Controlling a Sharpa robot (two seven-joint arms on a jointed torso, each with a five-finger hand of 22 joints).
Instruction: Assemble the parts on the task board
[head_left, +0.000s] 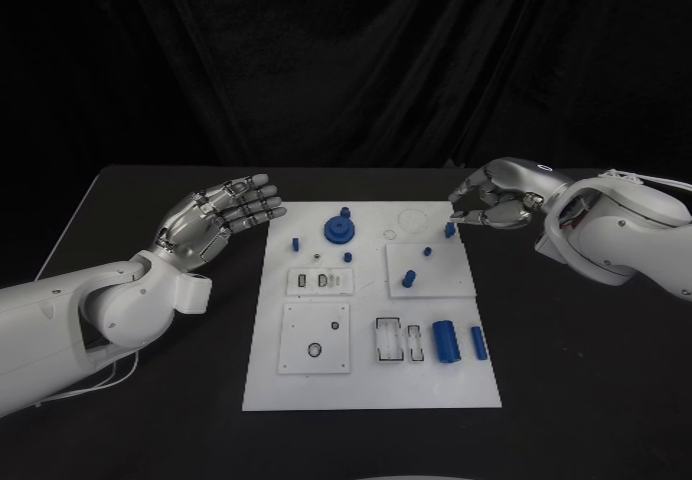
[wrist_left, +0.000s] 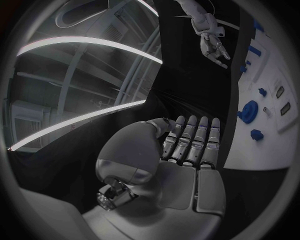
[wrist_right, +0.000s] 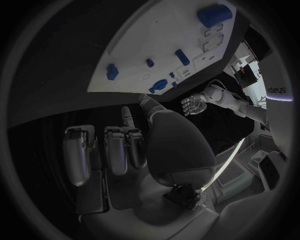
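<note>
Task board lies flat at centre of the head view on the black table, long side running up and down the frame; blue parts scattered over it. Blue gear near the board's upper edge, small blue peg just left of it; another blue peg on the raised white square right of centre; blue cylinder and a thinner blue bar side by side in the lower right part of the board.

Left hand hovers at the left of the frame, just off the board's upper left corner; palm turned toward the board, fingers stretched out and close together, nothing in it; left wrist view confirms an empty palm.

Right hand at upper right of the frame, over the board's upper right corner; fingers curled inward, tips close to a small blue piece at the board's edge; cannot tell whether it grips that piece or merely touches it.
</note>
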